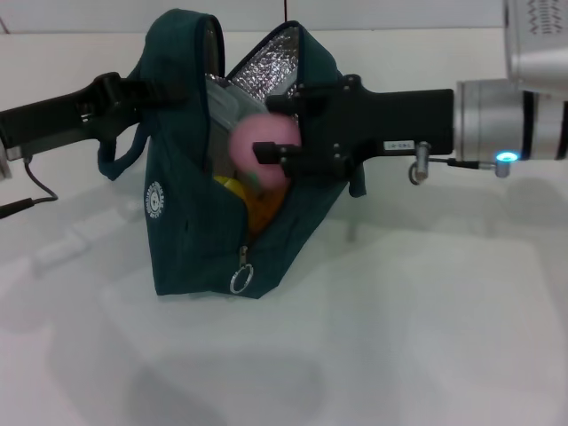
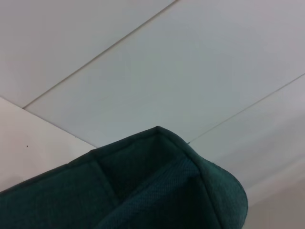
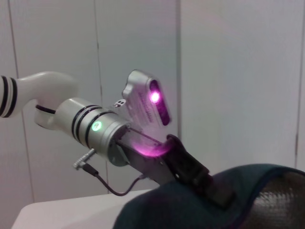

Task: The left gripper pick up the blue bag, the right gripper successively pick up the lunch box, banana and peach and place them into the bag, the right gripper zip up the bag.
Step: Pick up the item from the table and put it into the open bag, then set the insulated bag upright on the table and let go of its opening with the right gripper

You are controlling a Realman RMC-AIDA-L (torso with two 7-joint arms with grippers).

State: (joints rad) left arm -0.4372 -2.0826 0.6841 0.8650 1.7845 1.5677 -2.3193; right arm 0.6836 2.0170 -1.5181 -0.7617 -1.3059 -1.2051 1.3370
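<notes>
The blue bag (image 1: 191, 222) stands upright on the white table (image 1: 399, 337), mouth open, its silver foil lining (image 1: 271, 67) exposed. Inside the opening sit the pink peach (image 1: 257, 142), the yellow banana (image 1: 232, 186) below it, and the clear lunch box (image 1: 229, 102) against the rear wall. The zipper pull ring (image 1: 240, 280) hangs at the lower end of the opening.

The head view alone shows the contents. The left wrist view shows only a corner of the bag's fabric (image 2: 157, 181) against pale panels. The right wrist view shows the bag's rim (image 3: 200, 205) and the left arm beyond it, with green and magenta indicator lights lit.

The right gripper (image 1: 280, 129) reaches in horizontally from the right at the bag mouth, fingers spread, one above and one in front of the peach. The left gripper (image 1: 146, 89) extends horizontally from the left and is clamped on the bag's upper edge.
</notes>
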